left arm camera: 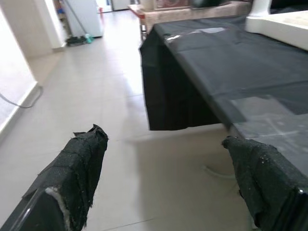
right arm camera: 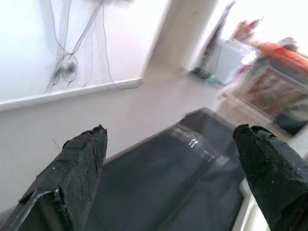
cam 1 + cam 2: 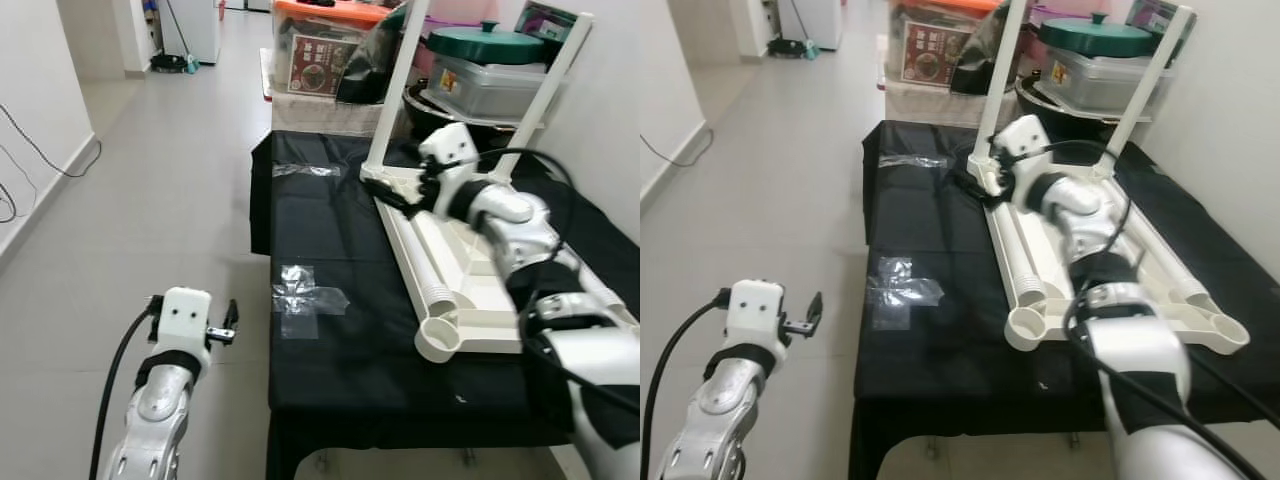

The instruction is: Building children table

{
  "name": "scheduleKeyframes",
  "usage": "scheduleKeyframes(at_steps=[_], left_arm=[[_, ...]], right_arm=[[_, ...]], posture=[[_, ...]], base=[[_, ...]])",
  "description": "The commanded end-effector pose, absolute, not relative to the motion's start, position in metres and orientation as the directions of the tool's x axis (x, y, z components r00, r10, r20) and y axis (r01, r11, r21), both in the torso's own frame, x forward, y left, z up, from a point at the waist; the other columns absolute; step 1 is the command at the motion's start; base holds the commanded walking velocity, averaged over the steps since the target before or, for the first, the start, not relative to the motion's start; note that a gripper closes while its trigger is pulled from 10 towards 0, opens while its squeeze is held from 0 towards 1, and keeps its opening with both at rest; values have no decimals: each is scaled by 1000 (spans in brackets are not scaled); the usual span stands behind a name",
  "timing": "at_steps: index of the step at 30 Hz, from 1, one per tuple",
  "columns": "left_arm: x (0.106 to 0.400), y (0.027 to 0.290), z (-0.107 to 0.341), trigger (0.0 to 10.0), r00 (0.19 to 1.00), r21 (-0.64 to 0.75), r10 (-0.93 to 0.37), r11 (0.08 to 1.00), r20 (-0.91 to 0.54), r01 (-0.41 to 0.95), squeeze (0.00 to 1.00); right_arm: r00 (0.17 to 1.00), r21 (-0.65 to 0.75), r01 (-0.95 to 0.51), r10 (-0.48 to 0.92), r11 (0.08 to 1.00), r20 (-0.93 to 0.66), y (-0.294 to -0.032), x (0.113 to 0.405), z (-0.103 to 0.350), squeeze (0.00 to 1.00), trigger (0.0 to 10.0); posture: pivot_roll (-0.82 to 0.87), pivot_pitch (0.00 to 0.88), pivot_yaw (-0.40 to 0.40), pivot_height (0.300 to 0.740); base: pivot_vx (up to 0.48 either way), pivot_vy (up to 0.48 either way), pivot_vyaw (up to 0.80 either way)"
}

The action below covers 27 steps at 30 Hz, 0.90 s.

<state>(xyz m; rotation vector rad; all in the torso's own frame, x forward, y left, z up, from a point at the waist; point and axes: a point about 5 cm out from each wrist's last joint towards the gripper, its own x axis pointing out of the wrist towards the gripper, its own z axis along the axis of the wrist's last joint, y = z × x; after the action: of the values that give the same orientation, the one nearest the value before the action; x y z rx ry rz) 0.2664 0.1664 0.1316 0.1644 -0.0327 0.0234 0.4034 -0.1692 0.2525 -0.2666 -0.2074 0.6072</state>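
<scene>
Two legs (image 3: 398, 75) stand on the upturned tabletop (image 3: 470, 290); we see two still loose. Right gripper (image 3: 405, 197) and left gripper (image 3: 222, 330) both spread, empty.

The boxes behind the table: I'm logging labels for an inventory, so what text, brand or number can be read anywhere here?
Nothing can be read.
Red-and-dark box under the orange lid: printed picture and lettering, too small and blurred.
Box at top right: coloured print, illegible.
White table parts, black cloth, both grippers: no markings seen.
</scene>
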Motion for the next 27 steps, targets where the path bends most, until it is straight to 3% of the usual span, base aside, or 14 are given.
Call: scheduleKeyframes(at_steps=[1,2,3,4,6,8,12,27], left_arm=[[266,164,133,10000,999,161,6,987,41,-12,0],[266,165,136,10000,999,165,1,986,52,-9,0],[266,165,136,10000,999,165,1,986,52,-9,0],[264,165,138,10000,998,168,-7,986,63,-4,0],[264,165,138,10000,998,168,-7,986,63,-4,0],[259,166,144,10000,996,175,-19,985,82,4,0],[256,166,146,10000,996,171,-22,985,90,6,0],[256,170,150,10000,995,199,-33,980,99,12,0]], right_arm=[[817,-273,-516,562,812,129,-171,403,248,0,10000],[823,-236,-471,520,850,231,-148,396,235,0,10000],[823,-236,-471,520,850,231,-148,396,235,0,10000],[820,-221,-425,477,878,316,-132,384,224,0,10000],[820,-221,-425,477,878,316,-132,384,224,0,10000],[821,-133,-376,396,917,412,-113,356,207,0,10000],[824,-112,-369,381,923,421,-109,347,203,0,10000],[844,-68,-328,324,942,428,-91,329,207,0,10000]], posture=[[142,0,-123,740],[146,0,-111,740],[146,0,-111,740],[150,0,-107,740],[150,0,-107,740],[150,0,-96,740],[145,0,-90,740],[146,0,-73,740]], base=[[0,0,0],[0,0,0],[0,0,0],[0,0,0],[0,0,0],[0,0,0],[0,0,0],[0,-474,0]])
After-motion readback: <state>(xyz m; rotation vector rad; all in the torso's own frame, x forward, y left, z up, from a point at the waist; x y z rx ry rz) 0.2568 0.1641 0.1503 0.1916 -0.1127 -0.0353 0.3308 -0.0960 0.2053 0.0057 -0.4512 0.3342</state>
